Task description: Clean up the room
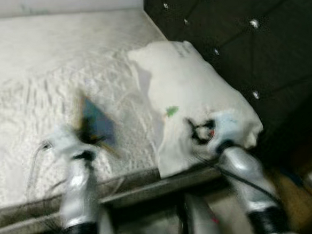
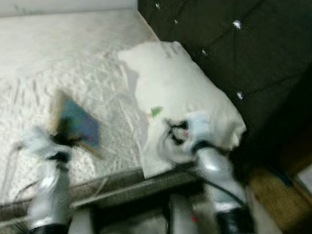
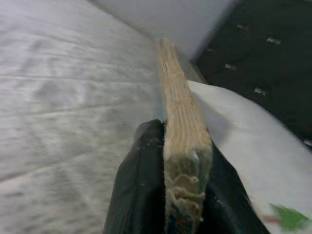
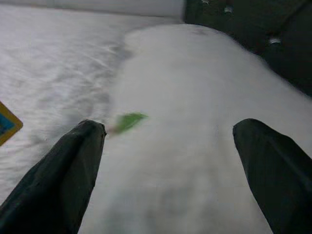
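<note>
**Book in left gripper, right gripper spread over pillow**

Nearest: both silver arms reach fwd over the bed edge; head views blurred. Left gripper (image 1: 88, 137) is clamped on a thick blue-covered book w/ yellow edging (image 1: 96, 123), held up above the white textured bedspread (image 1: 31, 93). Left wrist view adds what head views can't: the book seen edge-on, tan page block (image 3: 181, 131) pinched between the two black fingers (image 3: 139, 185), cover worn at the near corner. Head views instead show the blue cover face, tilted.

Right gripper (image 4: 170, 161) has fingers spread wide, nothing between them, over the near end of a white soft pillow w/ small green mark (image 1: 192, 93). Right wrist view shows the gap between fingers and the green mark (image 4: 129, 120) just beside one finger; whether the tips touch the fabric, can't tell. It also catches a yellow-blue corner of the book (image 4: 7, 126) off to the side.

Farther: pillow lies along the bed's right side, against a dark tufted headboard w/ shiny studs (image 1: 246, 30). Beyond the bedspread, a pale wall (image 1: 57, 3).
</note>
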Available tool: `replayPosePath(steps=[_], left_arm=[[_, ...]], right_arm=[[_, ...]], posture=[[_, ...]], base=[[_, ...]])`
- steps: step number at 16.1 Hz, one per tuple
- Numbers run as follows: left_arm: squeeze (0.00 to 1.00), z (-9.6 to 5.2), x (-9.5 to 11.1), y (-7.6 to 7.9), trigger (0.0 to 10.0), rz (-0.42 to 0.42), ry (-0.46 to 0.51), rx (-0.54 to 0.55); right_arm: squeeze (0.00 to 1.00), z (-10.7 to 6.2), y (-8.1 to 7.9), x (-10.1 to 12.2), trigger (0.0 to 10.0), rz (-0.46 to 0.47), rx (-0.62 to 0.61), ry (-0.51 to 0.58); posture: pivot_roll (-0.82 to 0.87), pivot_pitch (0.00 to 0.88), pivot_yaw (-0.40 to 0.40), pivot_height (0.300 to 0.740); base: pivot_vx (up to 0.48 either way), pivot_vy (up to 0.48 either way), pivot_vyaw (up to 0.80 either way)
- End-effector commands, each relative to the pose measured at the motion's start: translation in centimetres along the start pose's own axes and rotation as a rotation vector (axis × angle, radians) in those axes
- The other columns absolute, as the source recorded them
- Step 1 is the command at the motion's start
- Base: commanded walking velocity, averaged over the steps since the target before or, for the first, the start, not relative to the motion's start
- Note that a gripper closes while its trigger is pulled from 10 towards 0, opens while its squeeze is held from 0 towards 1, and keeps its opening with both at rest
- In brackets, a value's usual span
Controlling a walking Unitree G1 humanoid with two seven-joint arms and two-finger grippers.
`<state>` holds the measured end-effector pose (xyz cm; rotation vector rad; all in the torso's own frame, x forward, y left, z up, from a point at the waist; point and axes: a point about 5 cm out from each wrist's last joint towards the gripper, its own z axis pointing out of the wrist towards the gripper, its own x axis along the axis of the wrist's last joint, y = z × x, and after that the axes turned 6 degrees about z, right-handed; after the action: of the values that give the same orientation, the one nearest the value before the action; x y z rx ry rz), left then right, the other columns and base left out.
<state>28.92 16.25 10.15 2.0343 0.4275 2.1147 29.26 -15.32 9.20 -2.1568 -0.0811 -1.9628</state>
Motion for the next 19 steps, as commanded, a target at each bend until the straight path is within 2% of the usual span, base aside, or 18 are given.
replayPosePath(steps=[1,3,5,7,9,11,12,13,16,18,19], left_arm=[[0.0,0.1,1.2,-1.1,10.0,0.028,0.066,0.052],[0.0,0.4,1.1,-1.0,10.0,0.023,0.074,0.033],[0.0,1.4,0.8,-0.5,10.0,-0.097,0.093,-0.017],[0.0,2.2,0.6,-0.7,10.0,-0.171,0.11,-0.023],[0.0,3.3,0.4,-0.9,10.0,-0.264,0.114,-0.017],[0.0,4.4,-0.2,-1.2,10.0,-0.321,0.091,0.019],[0.0,4.6,-0.4,-1.2,10.0,-0.343,0.085,0.033],[0.0,4.7,-1.0,-1.4,10.0,-0.4,0.075,0.057],[0.0,4.6,-2.6,-2.1,10.0,-0.432,0.032,0.111],[0.0,4.6,-3.2,-2.6,10.0,-0.457,0.008,0.131],[0.0,4.5,-3.8,-2.9,10.0,-0.465,-0.035,0.171]], right_arm=[[0.0,0.4,-1.4,0.4,10.0,0.015,0.039,0.019],[0.0,0.3,-1.3,0.4,10.0,0.022,0.036,0.02],[0.0,0.1,-1.3,0.7,10.0,0.034,0.05,0.038],[0.0,-0.3,-1.3,0.9,10.0,0.033,0.062,0.041],[0.0,-1.1,-0.6,0.9,10.0,0.024,0.056,0.025],[0.0,-1.7,-0.1,0.8,10.0,0.02,0.05,0.015],[0.0,-1.8,-0.2,0.8,10.0,0.02,0.055,0.014],[0.0,-1.9,-0.2,0.9,10.0,0.018,0.062,0.014],[0.0,-1.9,-0.4,1.3,10.0,0.018,0.07,0.016],[0.0,-2.2,-0.7,1.8,10.0,0.023,0.108,0.026],[0.0,-2.6,-1.0,2.0,10.0,0.044,0.151,0.018]], posture=[[-0.05,0.0,-0.088,0.576],[-0.05,0.0,-0.088,0.576],[-0.07,0.0,-0.092,0.571],[-0.1,0.004,-0.09,0.546],[-0.12,0.023,-0.092,0.536],[-0.13,0.038,-0.096,0.536],[-0.14,0.043,-0.097,0.536],[-0.14,0.045,-0.098,0.536],[-0.17,0.047,-0.098,0.536],[-0.19,0.046,-0.093,0.536],[-0.2,0.045,-0.089,0.536]], base=[[0.0,0.0,0.0],[0.0,0.0,0.0],[0.0,0.0,0.0],[0.0,0.0,0.0],[0.0,0.0,0.0],[0.0,0.0,0.0],[0.0,0.0,0.0],[0.0,0.0,0.0],[0.0,0.0,0.0],[0.0,0.0,0.0],[0.0,0.0,0.0]])
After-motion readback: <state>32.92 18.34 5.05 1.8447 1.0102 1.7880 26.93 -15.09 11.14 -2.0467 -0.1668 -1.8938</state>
